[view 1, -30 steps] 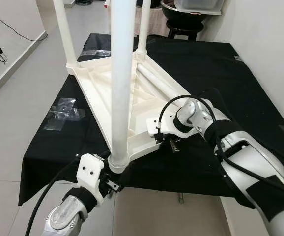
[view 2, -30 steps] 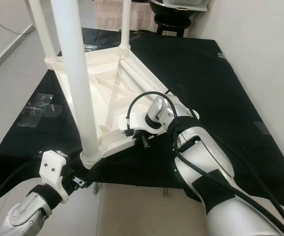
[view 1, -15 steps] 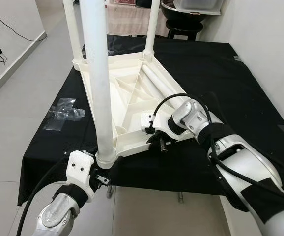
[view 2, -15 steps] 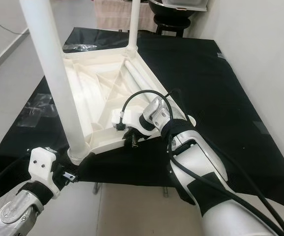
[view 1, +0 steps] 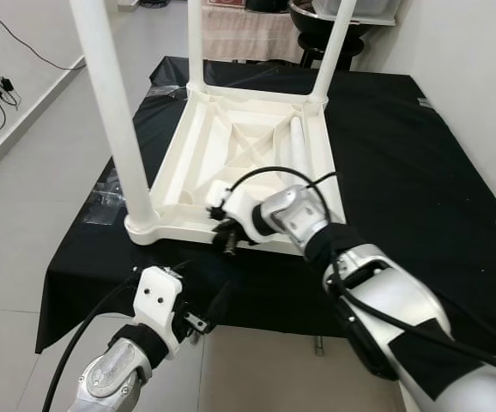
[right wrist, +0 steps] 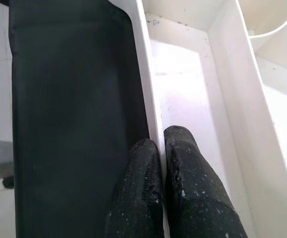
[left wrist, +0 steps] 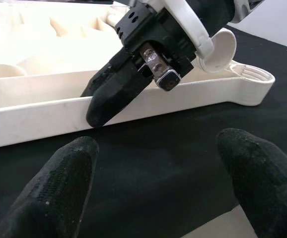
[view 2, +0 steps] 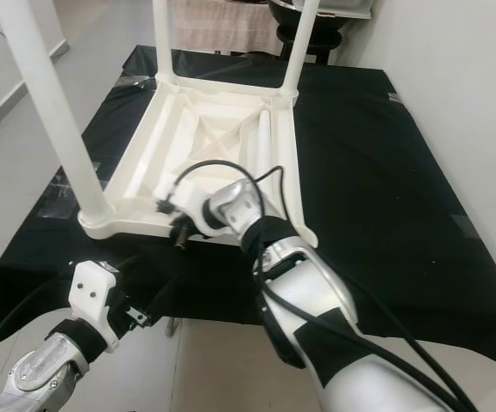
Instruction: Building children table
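The white plastic children's table [view 1: 248, 163] lies upside down on the black-covered tabletop [view 1: 402, 172], its near rim close to the tabletop's near edge, with three legs standing up and a fourth leg [view 1: 297, 142] lying loose inside the underside. It looks like a light, stiff, hollow moulding with smooth walls, so it should slide easily on the cloth and tip if pulled by an upright leg. The thin near rim [right wrist: 151, 106] is the sensible hold, since a tool can pinch it from both sides.

The right tool [view 1: 226, 239] does just that: its fingers [right wrist: 180, 163] sit narrow, one on each side of the near rim wall. The left tool [view 1: 198, 324] hovers above the tabletop's near edge, fingers [left wrist: 59, 183] spread wide and holding nothing.

The head views give the whole layout. The right wrist view alone shows the rim clamped between the pads, while the left wrist view shows the right tool side-on against the rim.
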You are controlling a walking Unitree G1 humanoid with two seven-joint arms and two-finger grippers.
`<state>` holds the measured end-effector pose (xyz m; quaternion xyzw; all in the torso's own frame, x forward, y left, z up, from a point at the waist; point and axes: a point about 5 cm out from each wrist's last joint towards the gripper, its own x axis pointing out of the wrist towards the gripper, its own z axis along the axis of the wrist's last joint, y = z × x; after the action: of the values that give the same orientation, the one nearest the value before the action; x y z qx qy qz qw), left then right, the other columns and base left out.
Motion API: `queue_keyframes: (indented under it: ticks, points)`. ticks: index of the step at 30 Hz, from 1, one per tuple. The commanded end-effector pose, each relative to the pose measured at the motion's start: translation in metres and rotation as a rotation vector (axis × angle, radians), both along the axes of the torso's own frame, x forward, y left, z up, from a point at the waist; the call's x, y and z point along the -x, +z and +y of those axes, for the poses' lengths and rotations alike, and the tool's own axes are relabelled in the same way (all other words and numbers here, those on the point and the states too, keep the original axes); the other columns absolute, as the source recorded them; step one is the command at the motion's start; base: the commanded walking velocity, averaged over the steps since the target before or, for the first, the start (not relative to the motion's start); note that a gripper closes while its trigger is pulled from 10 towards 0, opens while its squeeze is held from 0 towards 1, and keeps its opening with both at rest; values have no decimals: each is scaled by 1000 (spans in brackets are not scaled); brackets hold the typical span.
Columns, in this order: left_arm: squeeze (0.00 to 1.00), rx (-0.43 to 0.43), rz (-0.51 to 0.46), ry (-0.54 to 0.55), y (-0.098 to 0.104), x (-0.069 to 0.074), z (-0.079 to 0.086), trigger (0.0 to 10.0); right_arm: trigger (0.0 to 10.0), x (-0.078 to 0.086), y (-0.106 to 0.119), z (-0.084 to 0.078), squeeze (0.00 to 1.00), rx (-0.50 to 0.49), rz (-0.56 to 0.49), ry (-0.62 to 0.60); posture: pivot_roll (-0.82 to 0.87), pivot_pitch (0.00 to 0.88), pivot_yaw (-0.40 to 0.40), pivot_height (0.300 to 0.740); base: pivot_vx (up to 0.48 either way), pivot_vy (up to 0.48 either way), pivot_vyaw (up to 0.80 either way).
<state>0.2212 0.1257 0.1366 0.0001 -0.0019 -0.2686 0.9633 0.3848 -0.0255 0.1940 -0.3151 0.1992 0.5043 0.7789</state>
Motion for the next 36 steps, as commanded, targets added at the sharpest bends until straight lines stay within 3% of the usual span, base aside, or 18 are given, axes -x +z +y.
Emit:
queue_keyframes:
  ticks: [1, 7, 8, 10, 12, 14, 17, 18, 19, 22, 24, 27, 28, 29, 30, 32, 35, 36]
  points:
    - [0, -6, 24, -1, -6, 1, -2, 10000, 10000, -1, 14, 10, 0, -90, -109, 2, -4, 132, -92, 740, 0, 0, 0]
    - [0, -6, 23, -1, -6, 1, -2, 10000, 10000, 1, 13, 15, 0, -82, -131, 47, -7, 132, -91, 740, 0, 0, 0]
    - [0, -5, 23, 0, -6, 1, -2, 10000, 10000, 6, 12, 17, 1000, -87, -124, 121, -12, 132, -91, 740, 0, 0, 0]
    - [0, -5, 23, 0, -6, 1, -2, 10000, 10000, 6, 12, 17, 1000, -87, -124, 121, -12, 132, -91, 740, 0, 0, 0]
    - [0, -5, 23, -1, -6, 0, -2, 10000, 10000, 10, 14, 16, 1000, -119, -132, 199, -15, 130, -87, 740, 0, 0, 0]
    - [0, -12, 18, -4, -6, -1, -1, 10000, 10000, 14, 21, 4, 1000, -203, -163, 281, -19, 127, -80, 740, 0, 0, 0]
    - [0, -18, 14, -4, -6, -2, -1, 10000, 10000, 15, 27, -4, 1000, -260, -180, 282, -24, 127, -76, 740, 0, 0, 0]
    - [0, -22, 9, -3, -5, -4, 0, 10000, 10000, 14, 35, -15, 1000, -336, -189, 251, -30, 125, -73, 740, 0, 0, 0]
    - [0, -22, 9, -3, -5, -4, 0, 10000, 10000, 14, 35, -15, 1000, -336, -189, 251, -30, 125, -73, 740, 0, 0, 0]
    - [0, -31, -8, 7, -3, -9, 1, 10000, 10000, 8, 54, -48, 1000, -510, -241, 87, -47, 124, -59, 740, 0, 0, 0]
    - [0, -31, -11, 10, -2, -10, 1, 10000, 10000, 7, 56, -53, 1000, -530, -251, 58, -47, 124, -59, 740, 0, 0, 0]
    - [0, -41, -47, 57, 2, -20, 5, 10000, 10000, 11, 63, -80, 1000, -698, -331, -136, -76, 118, -36, 740, 0, 0, 0]
    - [0, -40, -58, 74, 4, -24, 6, 10000, 10000, 14, 65, -87, 867, -754, -346, -187, -78, 117, -32, 740, 0, 0, 0]
    - [0, -37, -71, 96, 6, -28, 7, 10000, 10000, 18, 64, -89, 314, -811, -349, -231, -87, 114, -23, 740, 0, 0, 0]
    - [0, -37, -84, 117, 9, -32, 9, 10000, 10000, 24, 62, -90, 0, -877, -372, -261, -96, 111, -17, 740, 0, 0, 0]
    - [0, -43, -102, 143, 11, -38, 11, 10000, 10000, 35, 61, -93, 0, -929, -474, -332, -103, 108, -16, 740, 0, 0, 0]
    - [0, -47, -108, 171, 12, -42, 11, 10000, 10000, 44, 49, -90, 0, -937, -458, -366, -118, 107, -8, 740, 0, 0, 0]
    - [0, -41, -100, 193, 12, -45, 11, 10000, 10000, 58, 35, -86, 0, -956, -441, -412, -130, 103, -3, 740, 0, 0, 0]
